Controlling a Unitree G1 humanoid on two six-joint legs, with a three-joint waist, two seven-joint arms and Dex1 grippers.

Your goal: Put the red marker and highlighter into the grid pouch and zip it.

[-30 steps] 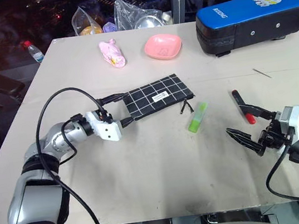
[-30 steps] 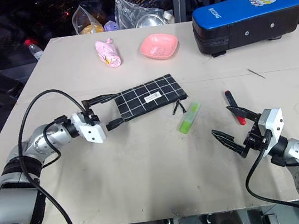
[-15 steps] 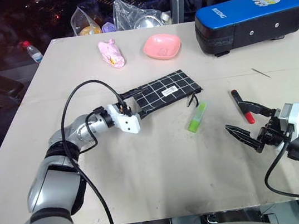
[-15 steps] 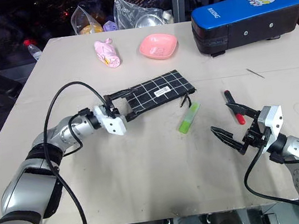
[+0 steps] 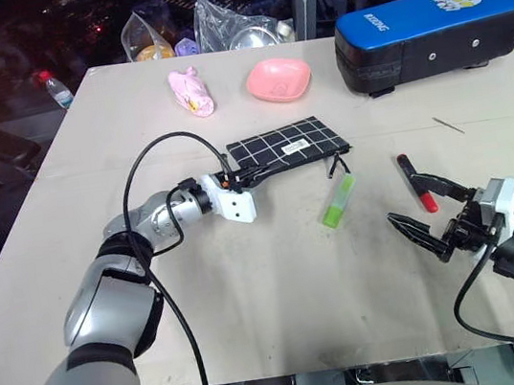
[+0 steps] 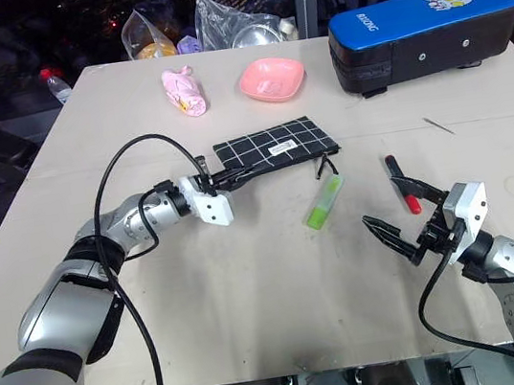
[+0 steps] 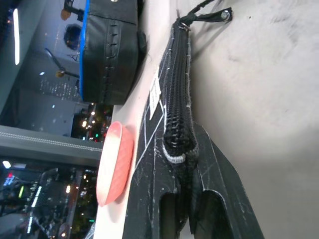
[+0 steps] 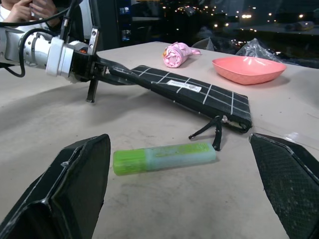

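Observation:
The grid pouch (image 5: pixel 290 143) lies mid-table, black with white lines and a small white label. My left gripper (image 5: pixel 251 176) is shut on its left end (image 7: pixel 178 164), which is raised a little while the right end rests on the table. The pouch's dark pull cord (image 8: pixel 213 130) trails from the right end. The lime-green highlighter (image 5: pixel 340 201) lies just to the near side of that end. The red marker (image 5: pixel 414 179) lies further right. My right gripper (image 5: pixel 412 204) is open, low over the table beside the marker and holding nothing; the highlighter (image 8: pixel 164 156) lies ahead of its fingers.
A big black case with a blue top (image 5: pixel 431 29) stands at the far right. A pink bowl (image 5: pixel 279 80) and a pink bundle (image 5: pixel 192 93) sit behind the pouch. Plastic bags (image 5: pixel 241 22) and a bottle (image 5: pixel 57 88) are at the far edge. A person's hands (image 8: pixel 25 7) are beyond the table.
My left gripper moved right and went from open to shut on the pouch's left end. The pouch slid to the right and turned more level. The right arm kept still.

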